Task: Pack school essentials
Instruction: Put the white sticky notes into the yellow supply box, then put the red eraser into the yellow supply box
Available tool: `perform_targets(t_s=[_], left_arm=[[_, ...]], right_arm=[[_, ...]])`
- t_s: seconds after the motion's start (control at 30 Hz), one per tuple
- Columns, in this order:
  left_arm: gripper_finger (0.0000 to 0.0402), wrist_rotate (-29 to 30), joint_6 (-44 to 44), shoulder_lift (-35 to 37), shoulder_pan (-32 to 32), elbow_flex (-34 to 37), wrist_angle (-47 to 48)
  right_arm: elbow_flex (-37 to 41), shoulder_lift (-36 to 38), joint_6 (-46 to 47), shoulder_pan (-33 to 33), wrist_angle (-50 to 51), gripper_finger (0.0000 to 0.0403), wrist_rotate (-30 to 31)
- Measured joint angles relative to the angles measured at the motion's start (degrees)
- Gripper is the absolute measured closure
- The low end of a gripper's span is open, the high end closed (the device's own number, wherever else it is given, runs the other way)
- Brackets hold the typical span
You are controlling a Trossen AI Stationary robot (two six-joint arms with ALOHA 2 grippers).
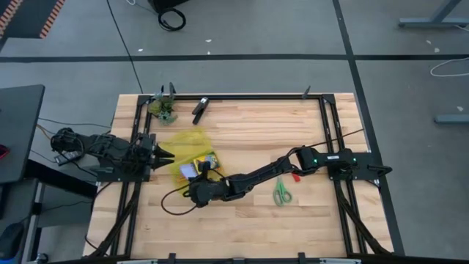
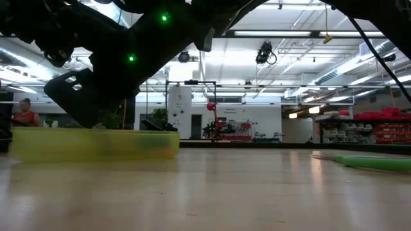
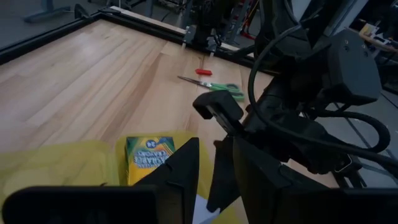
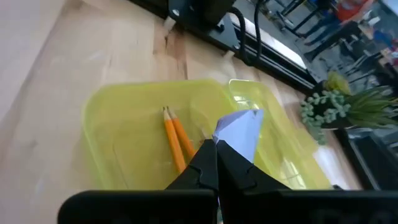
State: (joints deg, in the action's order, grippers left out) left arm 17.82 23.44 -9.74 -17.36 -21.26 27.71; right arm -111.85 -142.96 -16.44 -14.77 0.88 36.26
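A: We take the translucent yellow plastic case (image 1: 185, 154) as our landmark. What do we see around it?

B: The right claw (image 4: 217, 163) hangs just above the case, its fingers pressed together on a pale blue note pad (image 4: 241, 130), which stands over the case's open tray. Two orange pencils (image 4: 174, 142) lie inside that tray.

A: And the left claw (image 1: 163, 155)?

B: It is well above the case's edge, on the side away from the right arm. Its fingers are partly apart; they hold nothing. The yellow-green crayon box (image 3: 149, 157) lies in the case, just in front of that claw.

A: What remains on the wooden table (image 1: 242, 220)?

B: The green-handled scissors (image 1: 281, 194) lie well apart from the case, on the right arm's side, and the tiny red eraser (image 3: 204, 72) is near them. The small green leafy clump (image 1: 165, 111) stands beyond the case, at the table's far edge, with a black elongated clip-like tool (image 1: 199, 109) beside it.
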Motion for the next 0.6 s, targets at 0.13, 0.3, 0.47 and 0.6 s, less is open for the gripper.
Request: perform_targets(t_s=[0.13,0.3,0.47,0.6], left_arm=[[0.0294,0.0,0.0,0.0,0.0,0.0,0.0],[0.0294,0.0,0.0,0.0,0.0,0.0,0.0],[0.0294,0.0,0.0,0.0,0.0,0.0,0.0],[0.0294,0.0,0.0,0.0,0.0,0.0,0.0]], right_arm=[[0.0,0.0,-0.7,-0.1,0.0,0.0401,-2.4],[0.0,0.0,-0.5,0.4,0.2,0.0382,-7.4],[0.0,0.0,2.4,1.2,1.9,0.0328,-12.5],[0.0,0.5,4.6,1.7,4.4,0.0276,-13.3]])
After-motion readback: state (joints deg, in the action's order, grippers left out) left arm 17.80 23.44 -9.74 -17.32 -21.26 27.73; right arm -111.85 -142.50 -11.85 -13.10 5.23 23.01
